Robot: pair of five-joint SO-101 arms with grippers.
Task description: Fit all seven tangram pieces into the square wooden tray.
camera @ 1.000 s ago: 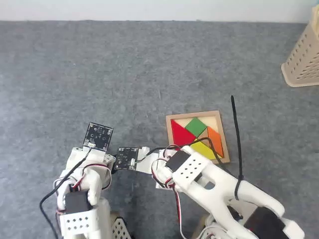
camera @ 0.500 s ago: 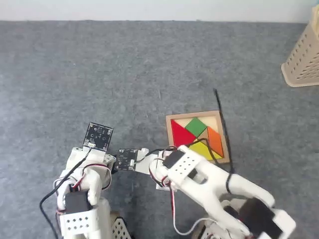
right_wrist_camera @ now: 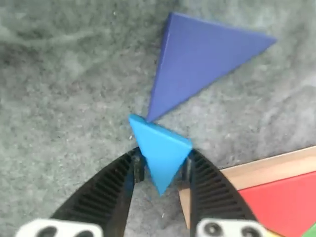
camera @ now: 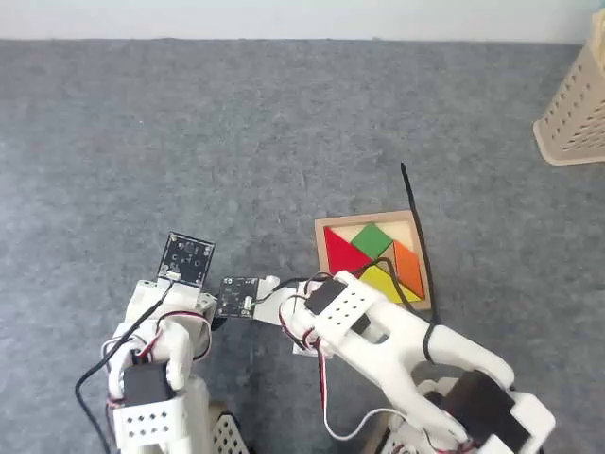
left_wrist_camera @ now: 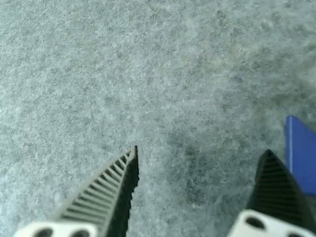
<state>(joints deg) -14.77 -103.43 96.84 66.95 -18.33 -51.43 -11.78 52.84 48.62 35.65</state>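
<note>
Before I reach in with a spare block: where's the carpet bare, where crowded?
Bare: grey carpet beyond and left of the square wooden tray. Crowded: the tray's near-left corner, where the right claw grips a light blue triangle beside a dark blue triangle.

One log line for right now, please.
right pincer: shut on light blue triangle | left pincer: open above carpet | dark blue triangle: on carpet by tray | tray: partly filled

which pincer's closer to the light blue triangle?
Right. The right pincer is shut on the light blue triangle; the left pincer is open over carpet, apart from it.
</note>
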